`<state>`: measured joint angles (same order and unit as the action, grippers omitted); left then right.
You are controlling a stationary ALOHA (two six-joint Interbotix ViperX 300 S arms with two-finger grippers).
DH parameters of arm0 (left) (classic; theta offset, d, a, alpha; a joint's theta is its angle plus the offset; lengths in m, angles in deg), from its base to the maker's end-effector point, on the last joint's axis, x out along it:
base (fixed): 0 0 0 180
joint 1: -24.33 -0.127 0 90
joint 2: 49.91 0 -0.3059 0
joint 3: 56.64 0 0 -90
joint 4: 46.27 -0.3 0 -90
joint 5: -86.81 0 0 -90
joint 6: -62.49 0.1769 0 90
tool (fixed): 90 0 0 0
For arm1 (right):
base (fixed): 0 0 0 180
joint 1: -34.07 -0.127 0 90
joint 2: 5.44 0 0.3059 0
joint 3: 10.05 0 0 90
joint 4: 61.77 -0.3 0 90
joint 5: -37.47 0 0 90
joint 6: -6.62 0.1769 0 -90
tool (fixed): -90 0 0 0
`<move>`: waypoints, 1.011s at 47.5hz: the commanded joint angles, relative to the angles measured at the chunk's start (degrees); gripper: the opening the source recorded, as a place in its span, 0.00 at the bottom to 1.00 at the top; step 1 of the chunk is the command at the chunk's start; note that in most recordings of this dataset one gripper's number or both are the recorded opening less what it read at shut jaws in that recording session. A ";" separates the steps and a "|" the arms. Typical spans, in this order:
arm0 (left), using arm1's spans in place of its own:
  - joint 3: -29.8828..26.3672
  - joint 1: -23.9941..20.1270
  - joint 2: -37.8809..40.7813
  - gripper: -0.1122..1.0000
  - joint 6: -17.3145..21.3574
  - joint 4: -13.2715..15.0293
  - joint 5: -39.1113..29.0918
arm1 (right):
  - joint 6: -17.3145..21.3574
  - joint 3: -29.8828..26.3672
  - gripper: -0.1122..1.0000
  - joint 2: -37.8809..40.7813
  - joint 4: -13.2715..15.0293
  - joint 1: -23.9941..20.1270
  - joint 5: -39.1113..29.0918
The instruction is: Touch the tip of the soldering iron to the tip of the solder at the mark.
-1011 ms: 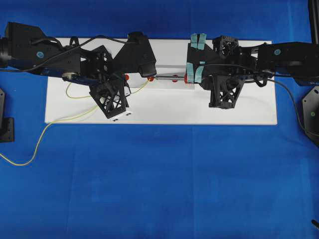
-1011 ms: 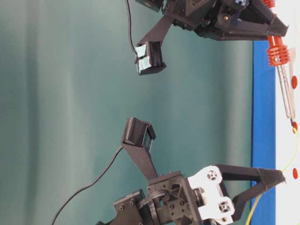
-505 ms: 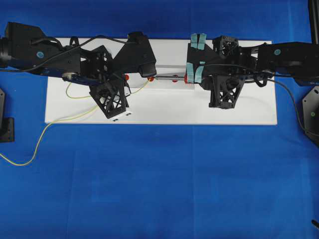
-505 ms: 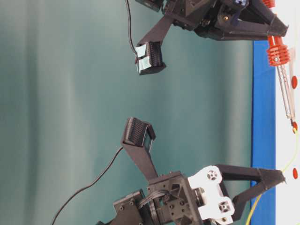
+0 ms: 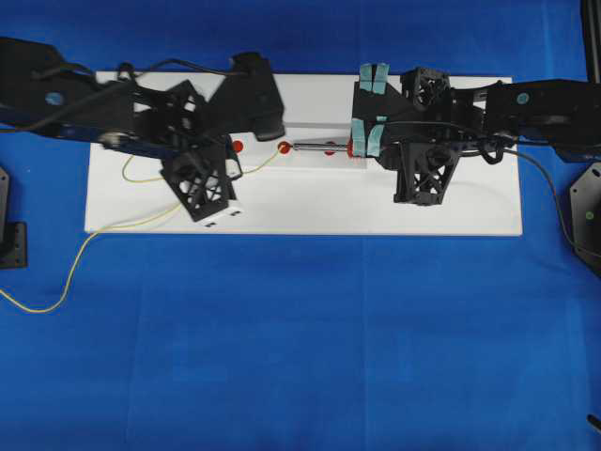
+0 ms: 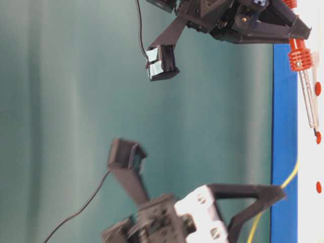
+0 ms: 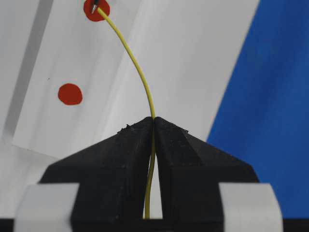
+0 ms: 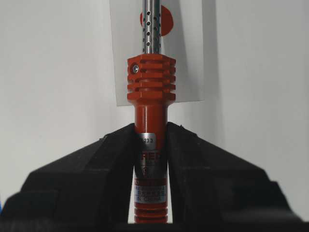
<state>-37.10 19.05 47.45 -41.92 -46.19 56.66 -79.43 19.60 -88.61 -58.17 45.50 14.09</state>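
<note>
Risk: left hand clamped on springy thin yellow solder, tip lifted off the red mark, away from the iron tip, could flick off if nudged; right hand clamped on the soldering iron's ribbed red handle, perforated steel shaft over matte white bench.

Bright blue cloth-covered tabletop, flat white rectangular board laid across its upper part, red round marks painted on it, plain teal-green backdrop seen behind, evenly lit.
</note>
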 commanded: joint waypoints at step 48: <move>8.09 0.44 -13.71 0.11 -0.79 -0.18 3.08 | 0.00 9.32 0.16 -19.16 0.44 -0.09 0.35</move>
<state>-28.40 19.40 34.88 -42.62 -46.27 59.39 -79.34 27.59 -103.99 -57.90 45.50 14.09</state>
